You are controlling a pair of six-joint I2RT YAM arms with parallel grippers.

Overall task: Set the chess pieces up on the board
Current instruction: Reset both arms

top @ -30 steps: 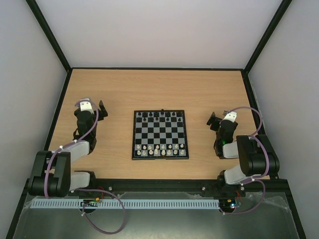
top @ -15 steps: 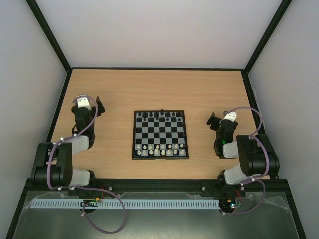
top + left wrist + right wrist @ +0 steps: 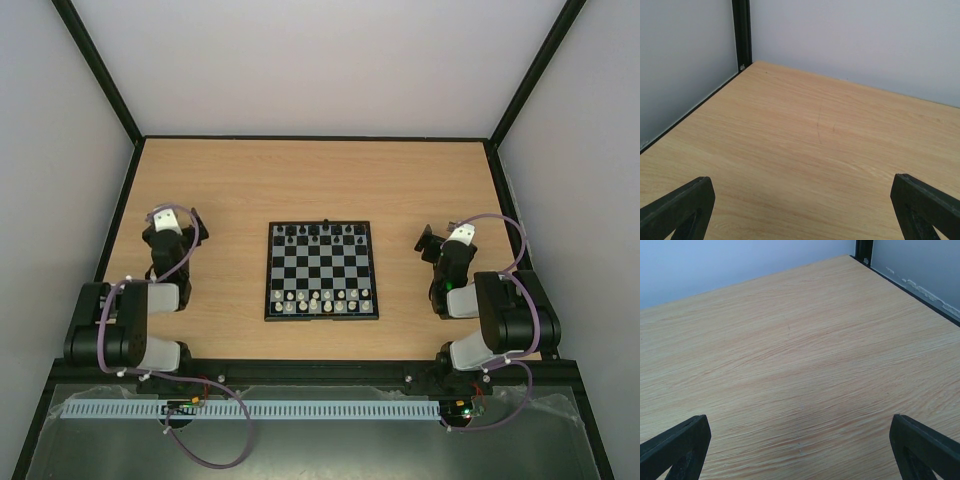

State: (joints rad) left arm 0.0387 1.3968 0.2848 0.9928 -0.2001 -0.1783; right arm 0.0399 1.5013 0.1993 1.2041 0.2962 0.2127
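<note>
**Hovering wide-jawed on either side of the board**

Nearest the bases, both arms sit folded and neither holds anything. The left gripper (image 3: 192, 218) has its black fingers (image 3: 679, 207) spread far apart over the bare light wood-grain table (image 3: 300, 175). The right gripper (image 3: 428, 243) is spread just as wide, its fingers (image 3: 676, 445) framing only wood grain. Each is well apart from the small square chessboard of black and pale grey checks (image 3: 321, 270), which lies between them in the middle of the table.

On the board, the tiny cream-white chess pieces (image 3: 320, 301) crowd the two near rows. The tiny black chess pieces (image 3: 318, 231) line the far edge (one seems to sit on the far border, though they are too small to be sure). The middle squares are bare. Beyond lie open table and the pale enclosure walls (image 3: 320, 60).

Judged from this, the set-up looks nearly done, with perhaps a stray piece to correct. For any further pick, narrow the jaws first, since at full spread they would sweep the neighbouring pieces. Come straight down over one piece, grip it low and lift clear before travelling. Only one arm should work over the board at a time.
</note>
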